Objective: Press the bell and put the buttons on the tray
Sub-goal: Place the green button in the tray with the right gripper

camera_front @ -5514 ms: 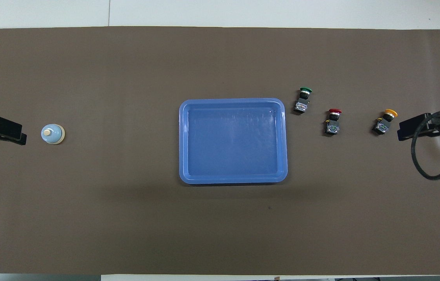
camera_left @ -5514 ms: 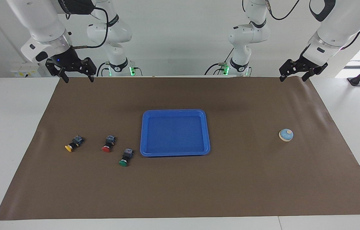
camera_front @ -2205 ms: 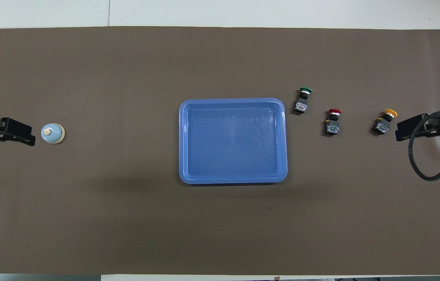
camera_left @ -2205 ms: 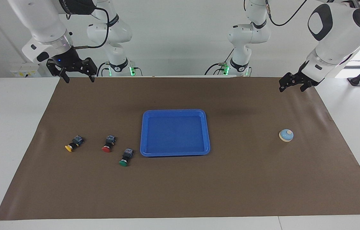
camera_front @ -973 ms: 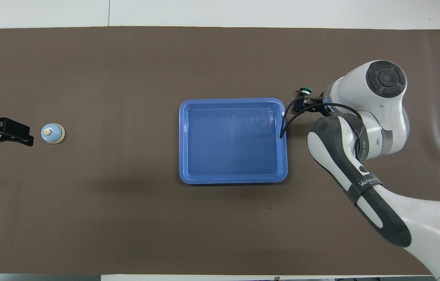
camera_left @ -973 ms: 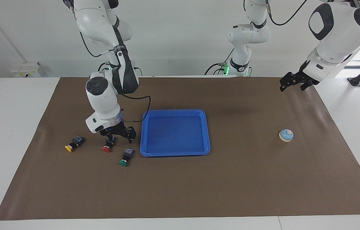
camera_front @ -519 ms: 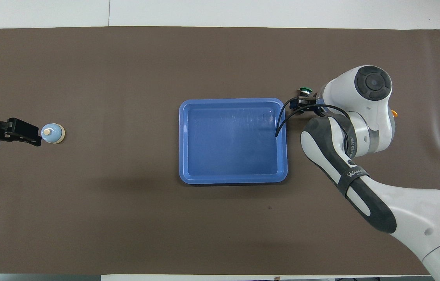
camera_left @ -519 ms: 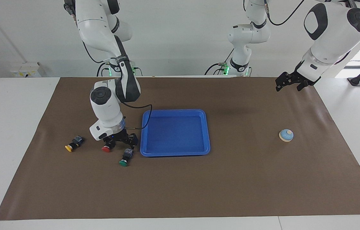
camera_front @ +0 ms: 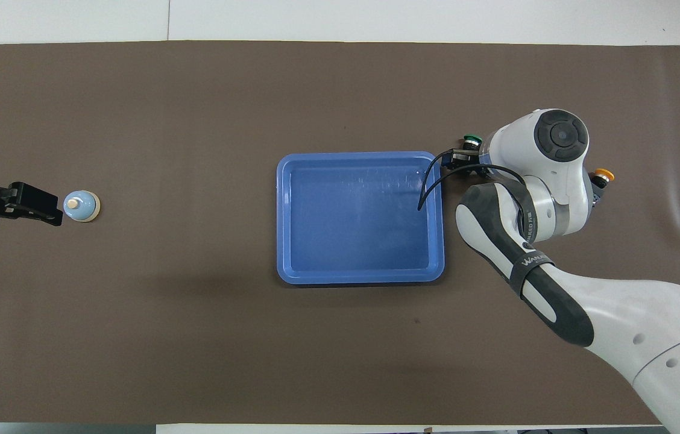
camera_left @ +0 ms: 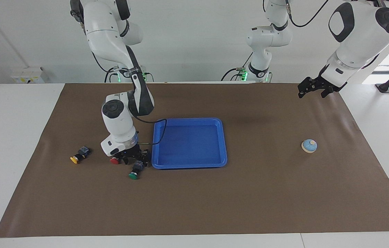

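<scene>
The blue tray (camera_left: 189, 143) lies mid-table, also in the overhead view (camera_front: 358, 217). Three buttons lie beside it toward the right arm's end. The green button (camera_left: 134, 171) is closest to the tray, then the red button (camera_left: 114, 160), then the yellow button (camera_left: 77, 156). My right gripper (camera_left: 136, 159) is open and low over the green button's black body, its fingers on either side of it. From overhead only the green cap (camera_front: 471, 140) and yellow button (camera_front: 600, 176) show; the arm hides the red one. The bell (camera_left: 309, 145) stands toward the left arm's end. My left gripper (camera_left: 313, 89) is open, high over the mat beside the bell (camera_front: 81, 206).
A brown mat (camera_left: 194, 206) covers the table, with white table surface around it. The right arm's cable (camera_front: 427, 187) hangs over the tray's edge closest to the buttons.
My right arm swung in from its raised rest and came down, first over the red button, then onto the green one. My left gripper has shifted slightly toward the bell while staying high.
</scene>
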`<state>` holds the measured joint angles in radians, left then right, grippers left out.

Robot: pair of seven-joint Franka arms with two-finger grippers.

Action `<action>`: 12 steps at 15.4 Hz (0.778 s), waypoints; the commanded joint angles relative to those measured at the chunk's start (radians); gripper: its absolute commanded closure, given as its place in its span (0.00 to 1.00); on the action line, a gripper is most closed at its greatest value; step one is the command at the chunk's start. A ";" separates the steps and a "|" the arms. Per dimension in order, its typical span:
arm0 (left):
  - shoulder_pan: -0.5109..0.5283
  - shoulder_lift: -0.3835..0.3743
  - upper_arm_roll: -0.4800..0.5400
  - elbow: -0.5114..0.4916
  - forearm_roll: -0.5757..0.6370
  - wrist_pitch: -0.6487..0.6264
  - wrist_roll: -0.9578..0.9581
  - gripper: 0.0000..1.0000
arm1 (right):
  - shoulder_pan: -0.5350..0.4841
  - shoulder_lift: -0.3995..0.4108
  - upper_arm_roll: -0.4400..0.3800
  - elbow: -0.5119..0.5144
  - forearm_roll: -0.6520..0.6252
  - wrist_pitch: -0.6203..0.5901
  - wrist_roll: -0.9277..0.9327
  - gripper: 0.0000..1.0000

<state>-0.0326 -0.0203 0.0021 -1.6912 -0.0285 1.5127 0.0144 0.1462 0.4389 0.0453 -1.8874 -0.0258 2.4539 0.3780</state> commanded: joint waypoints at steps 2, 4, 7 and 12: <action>0.010 -0.017 -0.004 -0.002 -0.002 -0.006 -0.004 0.00 | -0.002 0.009 0.004 0.005 -0.019 0.014 0.035 0.93; 0.010 -0.017 -0.004 -0.002 -0.002 -0.006 -0.004 0.00 | 0.000 0.009 0.004 0.005 -0.019 0.013 0.039 1.00; 0.010 -0.017 -0.004 -0.002 -0.002 -0.006 -0.004 0.00 | 0.001 0.006 0.005 0.049 -0.020 -0.054 0.047 1.00; 0.010 -0.017 -0.004 -0.002 -0.002 -0.006 -0.005 0.00 | 0.107 -0.006 0.002 0.227 -0.019 -0.324 0.094 1.00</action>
<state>-0.0326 -0.0227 0.0026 -1.6912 -0.0285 1.5127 0.0144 0.2092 0.4370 0.0469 -1.7259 -0.0260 2.2152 0.4148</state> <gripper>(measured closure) 0.000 0.586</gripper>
